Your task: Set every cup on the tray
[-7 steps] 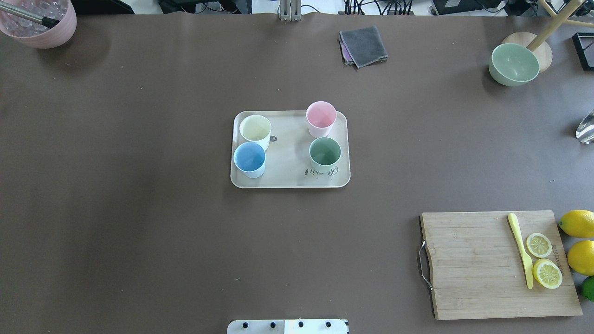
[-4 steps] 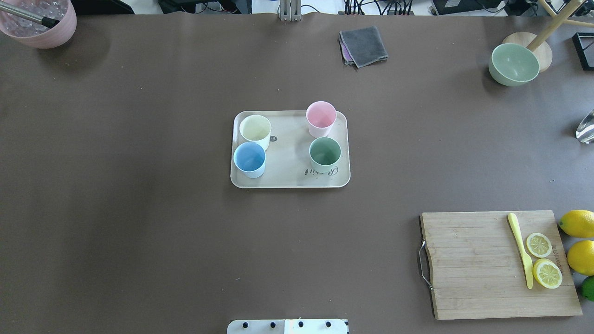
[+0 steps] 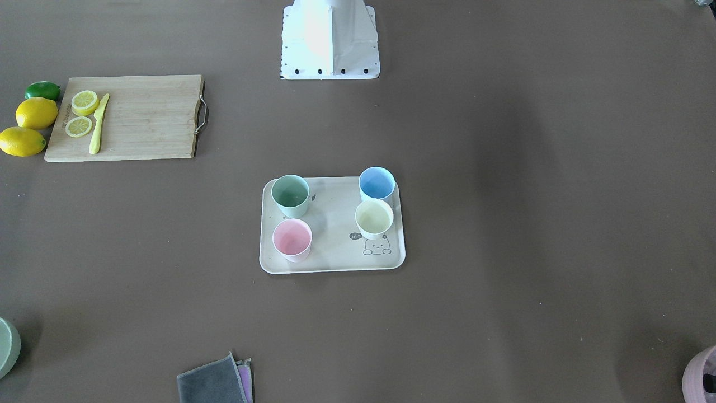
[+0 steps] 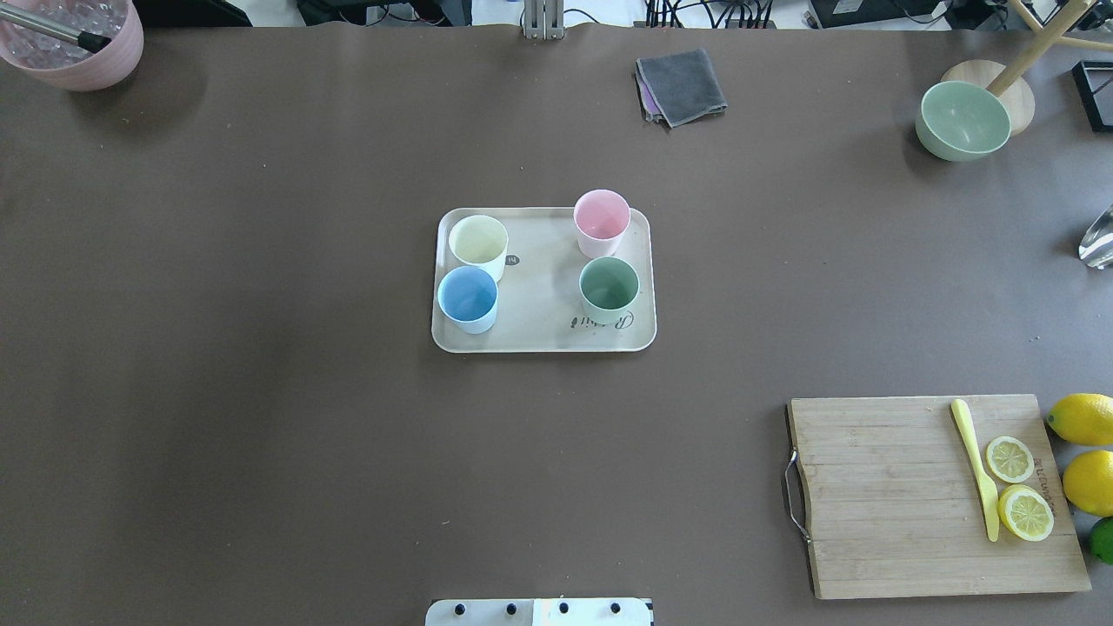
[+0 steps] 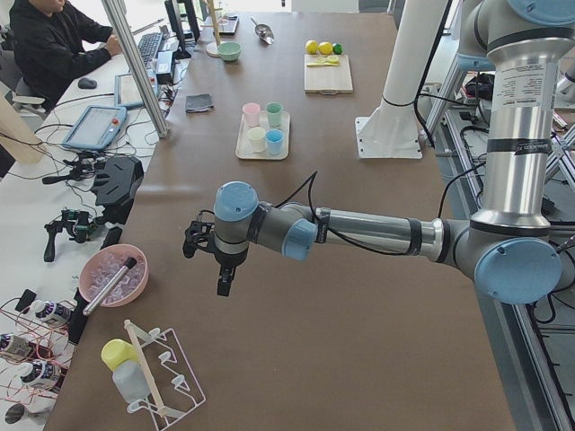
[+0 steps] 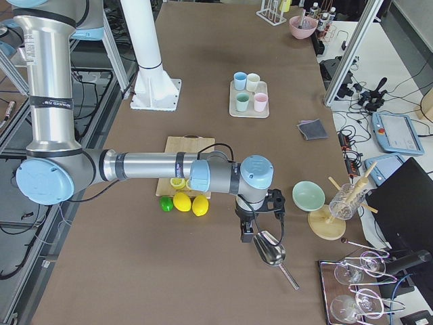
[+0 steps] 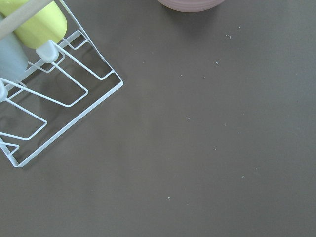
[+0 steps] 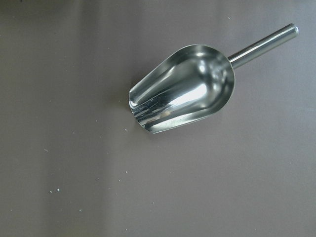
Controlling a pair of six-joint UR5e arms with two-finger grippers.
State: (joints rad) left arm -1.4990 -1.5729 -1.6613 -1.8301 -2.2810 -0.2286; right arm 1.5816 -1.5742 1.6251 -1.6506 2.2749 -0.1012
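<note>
The beige tray [image 4: 539, 335] lies at the table's middle, also in the front-facing view [image 3: 335, 258]. On it stand several upright cups: yellow [image 4: 478, 242], blue [image 4: 468, 297], pink [image 4: 602, 217] and green [image 4: 609, 285]. Both grippers are far from the tray and show only in the side views. My left gripper [image 5: 225, 285] hangs over the table's left end near a pink bowl. My right gripper [image 6: 247, 235] hangs over the right end above a metal scoop [image 8: 182, 98]. I cannot tell whether either is open or shut.
A wooden cutting board [image 4: 887, 496] with a yellow knife, lemon slices and lemons beside it lies front right. A grey cloth [image 4: 683, 85], a green bowl [image 4: 963, 119] and a pink bowl [image 4: 74, 43] sit at the far edge. A wire rack [image 7: 49, 98] stands below the left wrist.
</note>
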